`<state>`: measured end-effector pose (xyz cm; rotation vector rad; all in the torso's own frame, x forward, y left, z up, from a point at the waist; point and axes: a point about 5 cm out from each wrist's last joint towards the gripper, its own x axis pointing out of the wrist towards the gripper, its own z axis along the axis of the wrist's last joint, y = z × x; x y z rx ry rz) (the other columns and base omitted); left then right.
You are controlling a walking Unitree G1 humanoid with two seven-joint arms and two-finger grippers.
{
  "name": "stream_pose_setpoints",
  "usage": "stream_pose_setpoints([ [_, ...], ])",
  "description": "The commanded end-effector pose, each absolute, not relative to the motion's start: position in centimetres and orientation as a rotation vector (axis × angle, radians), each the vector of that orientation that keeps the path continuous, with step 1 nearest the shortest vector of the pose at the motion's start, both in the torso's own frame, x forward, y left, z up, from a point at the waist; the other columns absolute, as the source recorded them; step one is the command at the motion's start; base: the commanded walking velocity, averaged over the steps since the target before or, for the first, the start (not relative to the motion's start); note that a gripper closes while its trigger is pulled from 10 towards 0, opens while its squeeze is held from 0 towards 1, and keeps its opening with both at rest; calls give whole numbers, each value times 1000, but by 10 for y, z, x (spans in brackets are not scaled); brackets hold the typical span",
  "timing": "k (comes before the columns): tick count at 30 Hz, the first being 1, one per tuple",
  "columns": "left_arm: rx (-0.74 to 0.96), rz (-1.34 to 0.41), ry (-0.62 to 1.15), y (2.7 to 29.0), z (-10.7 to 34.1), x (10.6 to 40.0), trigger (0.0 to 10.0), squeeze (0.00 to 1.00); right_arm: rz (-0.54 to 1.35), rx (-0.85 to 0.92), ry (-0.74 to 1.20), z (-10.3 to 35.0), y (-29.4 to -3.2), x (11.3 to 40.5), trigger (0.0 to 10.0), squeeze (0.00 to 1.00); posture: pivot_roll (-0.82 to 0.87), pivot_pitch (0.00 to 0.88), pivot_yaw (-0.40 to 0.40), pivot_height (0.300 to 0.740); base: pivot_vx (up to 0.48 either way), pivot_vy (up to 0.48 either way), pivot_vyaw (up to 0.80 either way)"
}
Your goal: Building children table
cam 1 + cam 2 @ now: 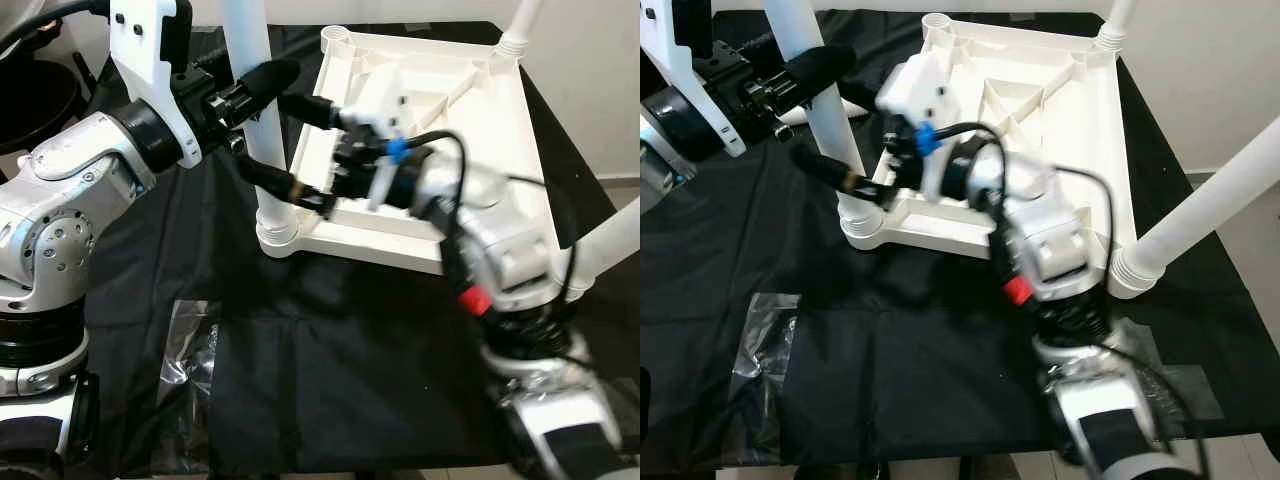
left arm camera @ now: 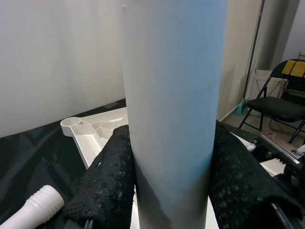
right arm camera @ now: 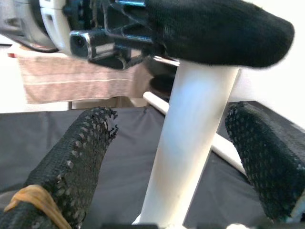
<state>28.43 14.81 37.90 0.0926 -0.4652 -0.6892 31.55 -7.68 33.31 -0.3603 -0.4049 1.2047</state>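
Note:
A white plastic table (image 1: 430, 90) lies upside down on a black cloth. A white leg (image 1: 262, 130) stands upright in its near left corner. My left gripper (image 1: 255, 88) is shut on this leg high up, its padded fingers (image 2: 102, 186) pressed against both sides. Just below it, my right gripper (image 1: 262, 135) is open, and its fingers (image 3: 71, 157) straddle the same leg (image 3: 190, 143) with a gap on each side. Two more legs stand at the far right (image 1: 520, 25) and near right (image 1: 610, 245) corners. The far left socket (image 1: 335, 38) is empty. A loose leg (image 2: 33, 207) lies on the cloth.
A clear plastic bag (image 1: 190, 350) lies on the black cloth (image 1: 330, 380) near its front left. A dark round stool stands at the far left. A folding chair (image 2: 281, 102) stands beyond the table, by the wall.

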Motion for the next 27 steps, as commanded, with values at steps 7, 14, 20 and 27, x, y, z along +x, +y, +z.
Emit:
stream_pose_setpoints([
  [7, 116, -719, -479, 144, 384, 278, 0, 0, 1196, -329, -361, 331, -88, 351, 10000, 0, 72, 301, -15, 740, 0, 0, 0],
  [14, 117, -726, -475, 145, 385, 276, 0, 0, 1331, -203, -397, 332, -81, 354, 10000, 0, 88, 311, -13, 740, 0, 0, 0],
  [20, 121, -727, -473, 146, 387, 274, 0, 0, 1481, -227, -375, 327, -66, 353, 10000, 0, 97, 324, -16, 740, 0, 0, 0],
  [27, 121, -729, -469, 146, 387, 273, 0, 0, 1444, -315, -360, 324, -55, 363, 6863, 0, 103, 336, -19, 740, 0, 0, 0],
])
